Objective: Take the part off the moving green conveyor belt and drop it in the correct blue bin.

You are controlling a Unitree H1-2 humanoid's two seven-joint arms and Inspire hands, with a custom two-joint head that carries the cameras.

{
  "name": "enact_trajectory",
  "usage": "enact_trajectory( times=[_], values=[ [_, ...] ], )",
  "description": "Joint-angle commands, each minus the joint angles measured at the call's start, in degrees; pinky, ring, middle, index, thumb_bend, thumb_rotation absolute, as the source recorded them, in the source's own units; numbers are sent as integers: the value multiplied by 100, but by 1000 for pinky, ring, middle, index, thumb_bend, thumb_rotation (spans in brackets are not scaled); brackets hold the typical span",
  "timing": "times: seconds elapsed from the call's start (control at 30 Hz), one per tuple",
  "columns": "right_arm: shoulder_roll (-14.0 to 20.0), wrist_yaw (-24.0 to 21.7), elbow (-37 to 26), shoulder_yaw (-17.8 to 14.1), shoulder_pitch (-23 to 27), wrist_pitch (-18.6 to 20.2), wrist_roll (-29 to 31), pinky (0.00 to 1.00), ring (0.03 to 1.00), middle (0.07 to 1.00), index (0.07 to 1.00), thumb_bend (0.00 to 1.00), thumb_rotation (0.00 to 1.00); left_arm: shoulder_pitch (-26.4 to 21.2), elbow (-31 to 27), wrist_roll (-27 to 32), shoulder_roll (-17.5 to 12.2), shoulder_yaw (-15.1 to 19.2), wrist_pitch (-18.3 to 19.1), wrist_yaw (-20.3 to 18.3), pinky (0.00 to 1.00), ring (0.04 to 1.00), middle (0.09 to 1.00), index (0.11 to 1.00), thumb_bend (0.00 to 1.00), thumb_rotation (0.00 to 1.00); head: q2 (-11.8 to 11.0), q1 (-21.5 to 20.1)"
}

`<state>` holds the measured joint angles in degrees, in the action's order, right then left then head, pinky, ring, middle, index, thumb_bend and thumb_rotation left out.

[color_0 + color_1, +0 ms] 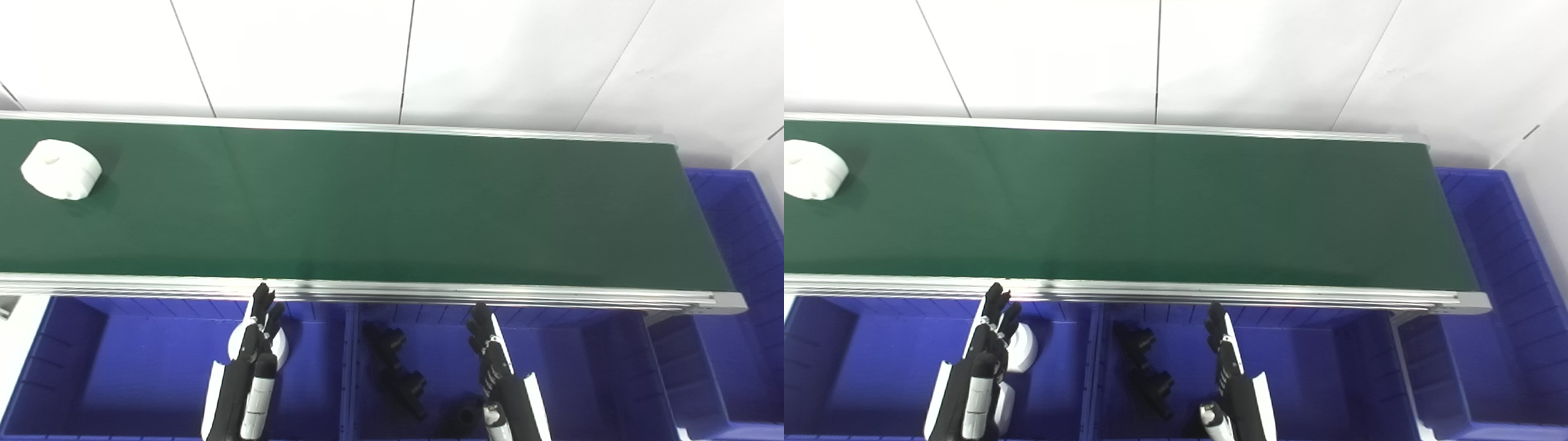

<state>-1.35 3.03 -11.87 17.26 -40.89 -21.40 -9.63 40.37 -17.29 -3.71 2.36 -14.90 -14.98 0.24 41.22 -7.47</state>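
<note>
Two hands empty | second white part right-eye only

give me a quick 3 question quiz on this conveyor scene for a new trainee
1. True or false: the white part lies at the left end of the green belt.
2. Multiple choice: what lies in the blue bin under the right hand? A) white parts B) black parts C) nothing
3. Fill in: the left hand hangs over the bin that holds a ___ part.

Key: 1 true. 2 B, black parts. 3 white, the binned white part shows beside the fingers.
</note>
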Motion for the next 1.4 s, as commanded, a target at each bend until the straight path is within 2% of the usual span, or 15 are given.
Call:
enact_trajectory(
  times=[0.0, 0.53, 0.73, 0.97, 1.37],
  values=[
    [-42, -49, -175, 47, -87, 9, 45, 996, 991, 996, 1000, 935, 1000, 70, -172, -62, -18, -14, -99, -18, 979, 963, 1000, 1000, 792, 957, 8, 5],
    [-33, -61, -205, 60, -72, 117, 81, 1000, 999, 1000, 1000, 950, 1000, 55, -161, -11, -13, -37, -139, -33, 980, 960, 1000, 1000, 781, 957, 13, 3],
    [-29, -74, -225, 79, -66, 129, 95, 1000, 1000, 1000, 1000, 964, 1000, 54, -167, 52, -40, -53, -154, -68, 974, 967, 1000, 1000, 844, 945, 16, 4],
    [-20, -78, -210, 87, -59, 103, 120, 1000, 1000, 1000, 1000, 952, 1000, 49, -147, 74, -62, -61, -178, -82, 986, 974, 1000, 1000, 856, 936, 3, 15],
    [21, -88, -197, 66, -37, 137, 125, 1000, 1000, 1000, 1000, 948, 1000, 4, -70, 106, -64, -84, -266, -110, 995, 982, 1000, 1000, 806, 939, -9, 41]
  ],
)
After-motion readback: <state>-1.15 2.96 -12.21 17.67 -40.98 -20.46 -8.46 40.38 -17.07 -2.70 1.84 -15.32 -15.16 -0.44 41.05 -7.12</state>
